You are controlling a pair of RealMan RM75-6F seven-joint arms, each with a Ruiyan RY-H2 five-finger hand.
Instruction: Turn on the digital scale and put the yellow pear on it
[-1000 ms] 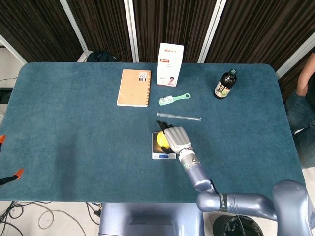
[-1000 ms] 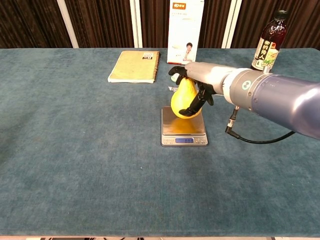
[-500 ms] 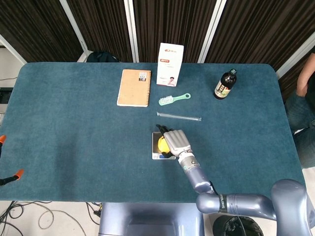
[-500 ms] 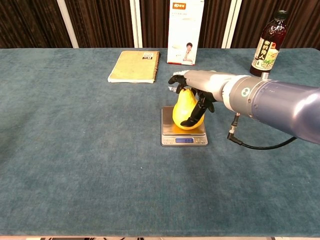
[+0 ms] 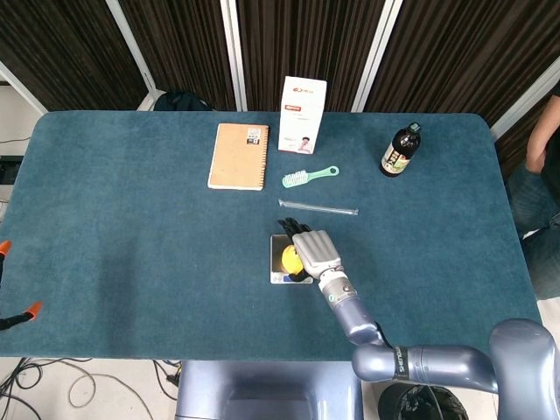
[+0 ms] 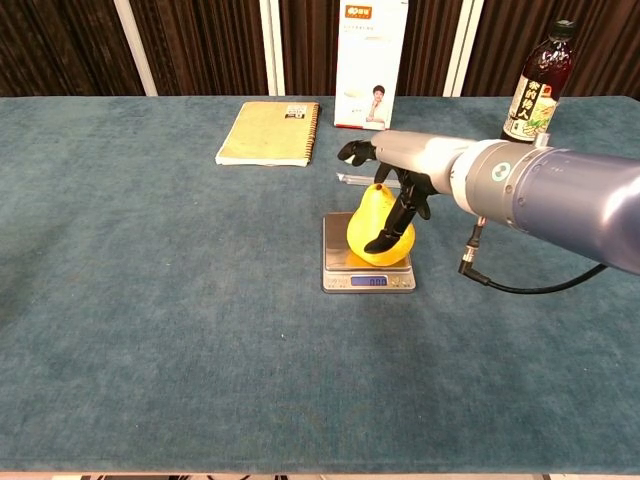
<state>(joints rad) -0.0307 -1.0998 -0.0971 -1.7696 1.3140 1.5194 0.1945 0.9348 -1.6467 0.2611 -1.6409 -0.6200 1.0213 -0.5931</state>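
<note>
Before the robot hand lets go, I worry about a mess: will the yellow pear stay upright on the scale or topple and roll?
The yellow pear stands upright, narrow end up, so it looks bottom-heavy and should stay upright. Its broad base suggests it would stay on the small flat digital scale. The right robot hand has fingers against it, so a slow release seems safer.

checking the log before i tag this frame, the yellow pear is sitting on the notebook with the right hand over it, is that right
Not quite. The yellow pear sits on the digital scale, not on the notebook, which lies further back with nothing on it. The chest view shows this. The right hand is indeed over the pear.
</note>
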